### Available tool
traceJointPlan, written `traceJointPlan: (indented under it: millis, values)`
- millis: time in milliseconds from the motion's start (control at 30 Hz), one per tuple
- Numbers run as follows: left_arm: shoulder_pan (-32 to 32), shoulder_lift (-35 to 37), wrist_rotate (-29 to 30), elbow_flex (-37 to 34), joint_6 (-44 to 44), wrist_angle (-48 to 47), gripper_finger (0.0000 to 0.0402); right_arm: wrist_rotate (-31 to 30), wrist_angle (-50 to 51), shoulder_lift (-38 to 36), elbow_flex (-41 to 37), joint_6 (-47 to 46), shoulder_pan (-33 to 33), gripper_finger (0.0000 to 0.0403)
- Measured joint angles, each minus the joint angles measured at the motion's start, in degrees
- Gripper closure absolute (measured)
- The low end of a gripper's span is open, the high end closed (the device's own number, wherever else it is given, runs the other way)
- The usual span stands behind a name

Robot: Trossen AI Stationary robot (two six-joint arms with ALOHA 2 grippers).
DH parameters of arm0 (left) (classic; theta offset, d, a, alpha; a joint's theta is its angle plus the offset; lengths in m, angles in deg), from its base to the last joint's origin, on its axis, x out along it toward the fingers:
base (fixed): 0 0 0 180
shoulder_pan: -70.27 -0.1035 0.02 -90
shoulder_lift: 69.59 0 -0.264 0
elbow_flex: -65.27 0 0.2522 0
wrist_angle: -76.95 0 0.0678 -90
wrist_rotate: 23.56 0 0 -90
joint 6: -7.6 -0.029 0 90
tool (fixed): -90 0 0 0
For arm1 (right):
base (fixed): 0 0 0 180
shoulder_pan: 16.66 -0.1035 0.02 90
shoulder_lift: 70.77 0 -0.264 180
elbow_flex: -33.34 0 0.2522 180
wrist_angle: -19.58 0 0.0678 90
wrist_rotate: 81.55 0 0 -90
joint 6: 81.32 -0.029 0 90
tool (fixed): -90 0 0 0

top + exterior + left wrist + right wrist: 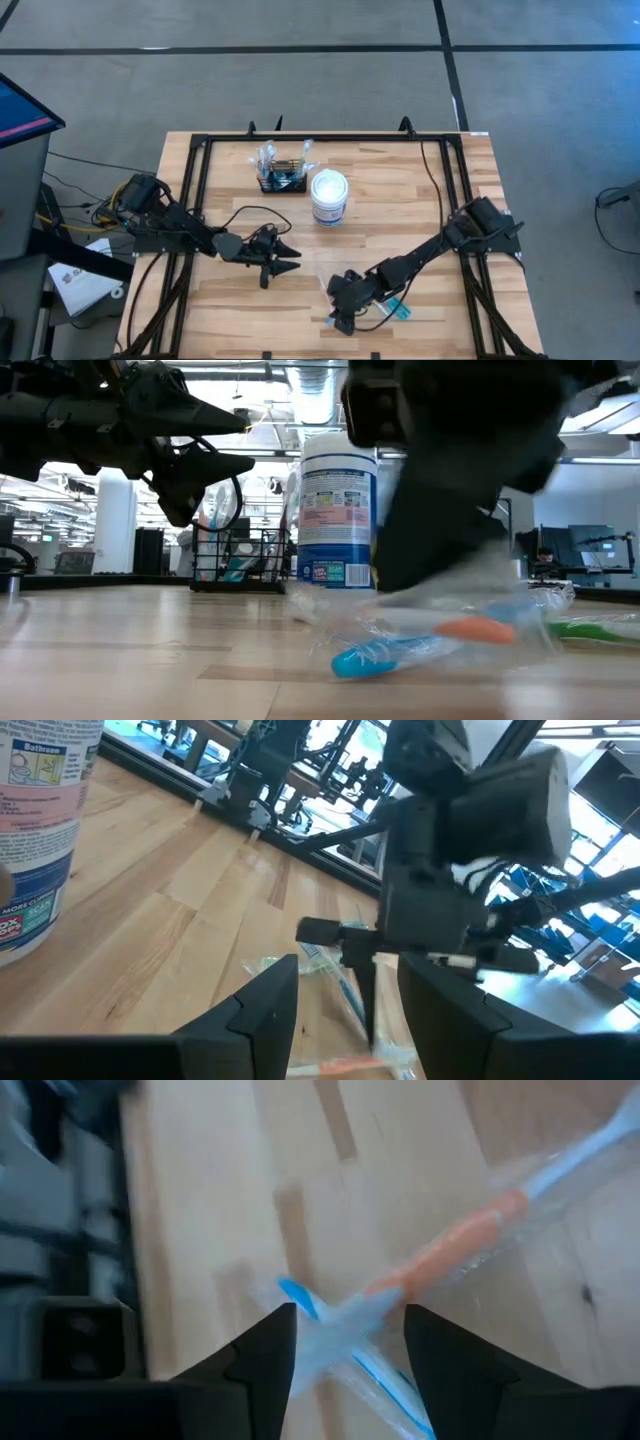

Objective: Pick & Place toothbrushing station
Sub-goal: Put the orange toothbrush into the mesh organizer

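The toothbrushing station (283, 178), a small black wire rack with a few brushes in it, stands at the table's far middle, also seen in the low view (235, 565). Wrapped toothbrushes (395, 308) in clear plastic lie near the front edge: a blue one (390, 653), an orange-handled one (450, 1245) and a green one (590, 628). My right gripper (345, 1315) is open and slants down over the wrap's left end, a finger on either side. My left gripper (290, 258) hovers open and level left of it, holding nothing. My right gripper straddles the clear wrap's end (330, 1325) from above, slanting down, its fingers across the brushes. Whether the fingers touch the wrap I cannot tell. The wrapped brushes lie flat on the table.
A round white lidded tub (329, 197) stands just right of the rack, between it and the brushes. A black frame (300, 138) runs along the table's far and side edges. Bare wood lies between the two grippers and the rack.
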Motion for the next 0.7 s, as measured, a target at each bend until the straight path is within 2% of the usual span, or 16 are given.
traceJointPlan:
  millis: [200,433,700]
  values:
    - [0.0,0.0,0.0,0.0,-0.2,-0.2,0.0233,1.0,10.0,2.2,7.0,1.7,0.0,0.0222]
    - [0.0,0.0,0.0,0.0,-0.2,-0.2,0.0233,-0.4,14.7,2.3,7.8,-1.0,0.0,0.0233]
    - [0.0,0.0,0.0,-0.1,-0.2,-0.2,0.0233,-0.3,13.3,4.4,7.9,-1.6,0.0,0.0254]
